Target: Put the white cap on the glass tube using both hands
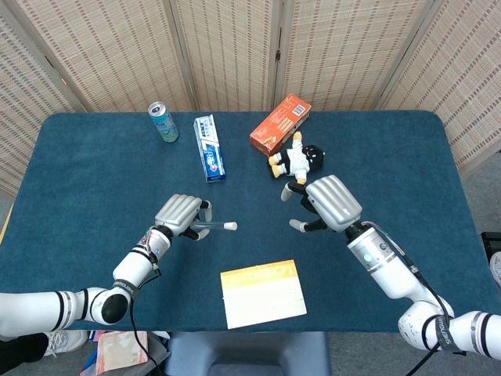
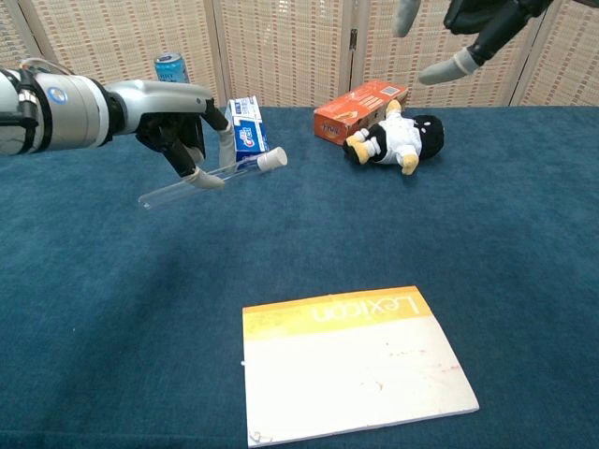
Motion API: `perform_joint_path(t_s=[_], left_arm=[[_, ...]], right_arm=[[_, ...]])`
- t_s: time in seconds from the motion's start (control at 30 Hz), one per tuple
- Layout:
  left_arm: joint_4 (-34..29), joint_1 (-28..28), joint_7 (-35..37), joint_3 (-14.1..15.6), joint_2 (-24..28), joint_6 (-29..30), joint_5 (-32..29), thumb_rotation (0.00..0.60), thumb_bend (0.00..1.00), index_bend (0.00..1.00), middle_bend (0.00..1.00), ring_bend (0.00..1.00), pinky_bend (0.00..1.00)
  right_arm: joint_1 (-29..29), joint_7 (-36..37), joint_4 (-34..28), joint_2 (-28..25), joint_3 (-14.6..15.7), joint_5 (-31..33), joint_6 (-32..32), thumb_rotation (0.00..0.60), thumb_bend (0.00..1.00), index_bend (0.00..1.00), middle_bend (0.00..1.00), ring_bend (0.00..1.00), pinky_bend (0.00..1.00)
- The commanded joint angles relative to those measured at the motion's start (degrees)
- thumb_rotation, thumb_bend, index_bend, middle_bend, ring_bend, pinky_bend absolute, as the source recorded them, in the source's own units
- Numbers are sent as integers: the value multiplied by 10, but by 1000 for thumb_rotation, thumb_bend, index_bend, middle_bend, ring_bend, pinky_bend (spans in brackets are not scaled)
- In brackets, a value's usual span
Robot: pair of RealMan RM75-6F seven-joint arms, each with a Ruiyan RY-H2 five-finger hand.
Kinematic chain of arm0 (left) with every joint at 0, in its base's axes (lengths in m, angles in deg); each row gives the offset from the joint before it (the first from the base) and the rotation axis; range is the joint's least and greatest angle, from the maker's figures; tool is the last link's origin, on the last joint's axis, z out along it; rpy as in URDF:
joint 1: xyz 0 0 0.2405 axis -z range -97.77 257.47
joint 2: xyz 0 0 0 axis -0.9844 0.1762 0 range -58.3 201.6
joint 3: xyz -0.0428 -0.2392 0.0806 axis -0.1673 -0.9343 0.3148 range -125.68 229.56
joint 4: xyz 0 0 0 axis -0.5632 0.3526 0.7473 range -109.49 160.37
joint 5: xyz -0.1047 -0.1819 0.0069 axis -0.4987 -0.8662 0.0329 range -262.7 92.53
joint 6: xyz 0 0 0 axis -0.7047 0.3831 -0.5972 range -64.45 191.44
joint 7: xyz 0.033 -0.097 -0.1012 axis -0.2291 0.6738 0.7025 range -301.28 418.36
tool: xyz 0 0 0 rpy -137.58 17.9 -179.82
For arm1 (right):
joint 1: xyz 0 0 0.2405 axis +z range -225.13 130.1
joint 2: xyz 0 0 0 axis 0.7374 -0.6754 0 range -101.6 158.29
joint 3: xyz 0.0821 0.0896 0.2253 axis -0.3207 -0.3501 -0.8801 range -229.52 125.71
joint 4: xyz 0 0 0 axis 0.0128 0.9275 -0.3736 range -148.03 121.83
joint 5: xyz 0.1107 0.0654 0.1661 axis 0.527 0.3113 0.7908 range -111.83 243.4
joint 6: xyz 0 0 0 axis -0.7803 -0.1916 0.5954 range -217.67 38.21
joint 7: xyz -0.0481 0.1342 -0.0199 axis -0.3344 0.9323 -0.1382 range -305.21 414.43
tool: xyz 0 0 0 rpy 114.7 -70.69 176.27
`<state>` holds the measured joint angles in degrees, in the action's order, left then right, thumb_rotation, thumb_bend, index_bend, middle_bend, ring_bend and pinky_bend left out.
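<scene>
1. Both hands are above the dark blue cloth table [image 1: 94,188], and only one of them carries something. The left hand [image 1: 179,213] holds the clear glass tube [image 2: 192,183] between thumb and fingers, with the tube nearly level in the air. I judge this pose is good for showing the result.
2. The small white round cap [image 2: 272,159] sits on the tube end that points toward the right hand, so the capping looks done.
3. The tube hangs behind the booklet, not touching the table.
4. The right hand [image 1: 329,202] holds nothing. Its fingers are spread apart, and it is raised well apart from the tube, behind the booklet and near the black and white plush doll [image 1: 297,160]. Probably it has no more work here.
</scene>
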<state>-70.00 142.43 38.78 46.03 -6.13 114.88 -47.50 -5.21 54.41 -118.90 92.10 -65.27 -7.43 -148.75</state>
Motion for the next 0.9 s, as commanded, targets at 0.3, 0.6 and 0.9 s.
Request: perform_joint_path(t_s=[0.3, 0.6, 0.9], left_arm=[[84, 41, -214, 19, -120, 91, -92, 600, 395, 509, 1000, 1000, 1000], [124, 52, -290, 8, -169, 92, -136, 600, 392, 433, 1000, 1000, 1000], [82, 33, -291, -11, -143, 98, -146, 600, 386, 281, 993, 1000, 1000]], right_arm=[[-48, 30, 19, -29, 22, -10, -23, 600, 160, 400, 1000, 1000, 1000], [-65, 59, 41, -31, 26, -16, -21, 600, 160, 400, 1000, 1000, 1000], [-77, 65, 63, -36, 29, -11, -16, 600, 160, 400, 1000, 1000, 1000]])
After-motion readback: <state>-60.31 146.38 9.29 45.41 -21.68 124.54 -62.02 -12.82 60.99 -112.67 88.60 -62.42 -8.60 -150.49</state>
